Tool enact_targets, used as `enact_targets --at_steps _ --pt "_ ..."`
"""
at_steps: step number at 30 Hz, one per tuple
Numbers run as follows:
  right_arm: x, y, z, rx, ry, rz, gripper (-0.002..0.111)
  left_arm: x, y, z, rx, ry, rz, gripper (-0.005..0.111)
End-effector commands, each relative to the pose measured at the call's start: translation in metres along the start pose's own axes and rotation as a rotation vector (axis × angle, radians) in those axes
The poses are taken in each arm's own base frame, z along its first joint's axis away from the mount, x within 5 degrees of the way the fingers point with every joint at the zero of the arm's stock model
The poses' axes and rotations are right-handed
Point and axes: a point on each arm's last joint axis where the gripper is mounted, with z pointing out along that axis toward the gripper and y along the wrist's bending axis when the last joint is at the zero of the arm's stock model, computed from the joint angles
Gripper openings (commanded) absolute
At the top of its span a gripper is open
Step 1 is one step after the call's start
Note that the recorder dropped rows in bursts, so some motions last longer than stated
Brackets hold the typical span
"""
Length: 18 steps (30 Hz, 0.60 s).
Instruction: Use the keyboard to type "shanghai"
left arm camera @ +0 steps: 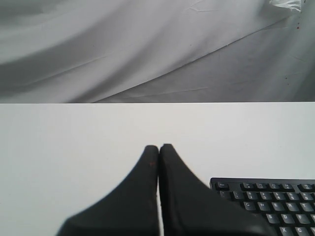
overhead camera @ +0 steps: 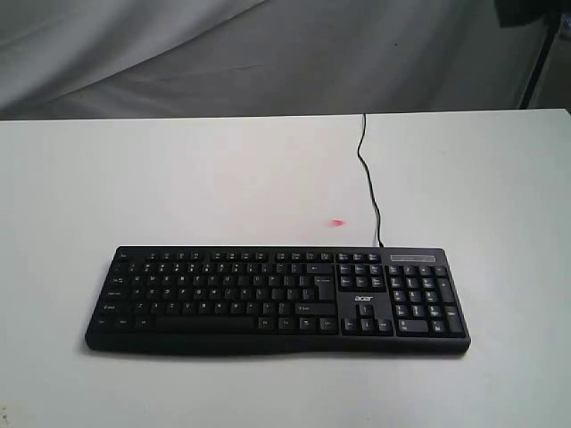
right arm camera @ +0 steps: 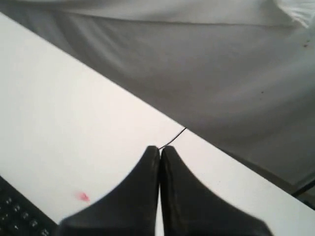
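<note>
In the left wrist view the keyboard (left arm camera: 268, 199) is cut by the picture's edges. Only one corner shows, just beside the left tool (left arm camera: 158, 147), and the rest runs out of frame. That tool is itself blurred and cut off toward its base. The right wrist view shows an even smaller corner of the keyboard, dim and soft, with unreadable legends. The cable (right arm camera: 174, 136) disappears behind the tips of the right tool (right arm camera: 160, 148). Beyond them it drops over the edge of the counter (right arm camera: 59, 123), its end hidden. A pink mark (right arm camera: 82, 197) near that tool is too blurred to identify. In the exterior view most key legends are too small to read.
</note>
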Motion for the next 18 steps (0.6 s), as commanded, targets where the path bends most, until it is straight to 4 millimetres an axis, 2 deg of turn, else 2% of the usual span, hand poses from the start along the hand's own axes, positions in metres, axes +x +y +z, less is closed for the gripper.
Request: enact_targets --at_steps 1,4,11,18 --pt "0.014 0.001 0.041 -0.074 0.083 -0.068 0.000 0.000 0.000 0.000 0.005 0.001 -0.005 0.001" --pt "0.028 0.007 0.072 -0.156 0.131 -0.084 0.000 0.000 0.000 0.000 0.005 0.001 -0.005 0.001" --pt "0.057 0.023 0.128 -0.307 0.181 -0.174 0.000 0.000 0.000 0.000 0.005 0.001 -0.005 0.001" --pt "0.079 0.055 0.165 -0.437 0.233 -0.273 0.000 0.000 0.000 0.000 0.005 0.001 -0.005 0.001"
